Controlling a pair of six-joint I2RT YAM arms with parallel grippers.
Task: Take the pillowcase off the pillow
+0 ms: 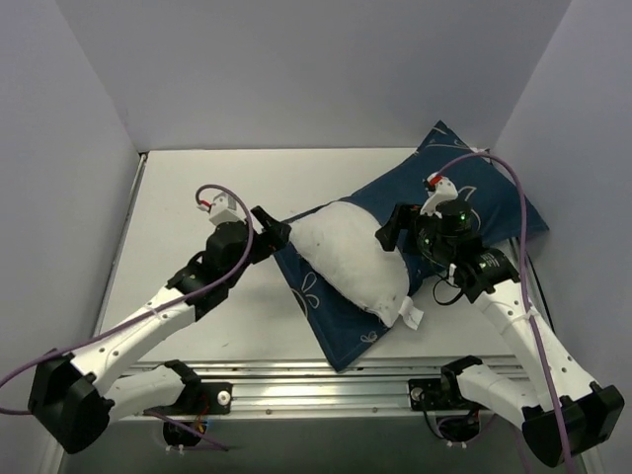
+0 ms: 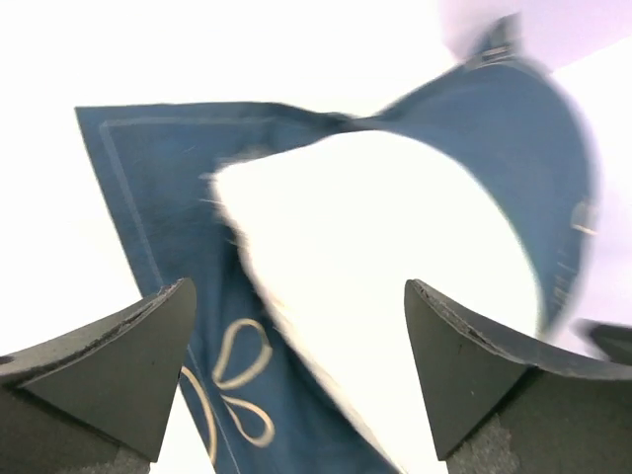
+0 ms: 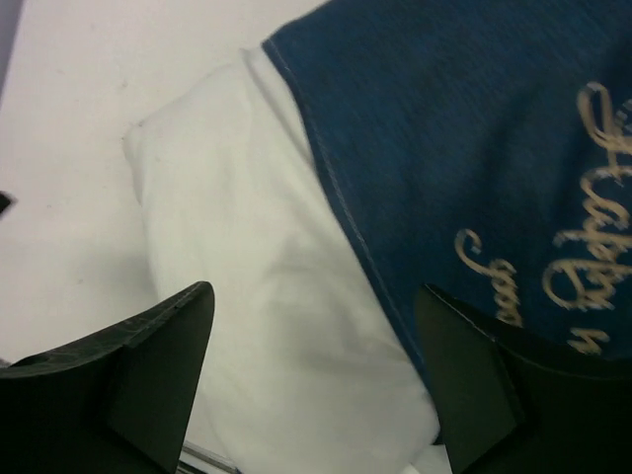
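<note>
- Your left pincer (image 1: 274, 235) is spread wide and holds nothing. It sits just beside the left end of the pillow (image 1: 346, 259), and in its own camera the white end lies between the two jaws. I judge that as a line-up to take hold of the cushion.
- Your right pincer (image 1: 391, 234) is also wide open and empty. It hovers over the right part of the pillow, where the hem of the pillowcase (image 1: 484, 193) crosses the white.
- The pillowcase lies slantwise on the bench (image 1: 197, 188), running from the far right down to the near middle. The pillow rests on the middle of it, mostly bare. Navy cloth lies flat under its near-left side and laps over its right side, so I judge it partly out, not free.
- With a pincer at each end, you are probably placed to pull cushion and cloth in opposite ways.
- Cream cursive script shows on the cover in the right wrist view, but it is sideways and cut off, so I cannot read it.
- The small white tag (image 1: 410, 316) at the pillow's near-right edge shows no legible print, and no brand is visible.
</note>
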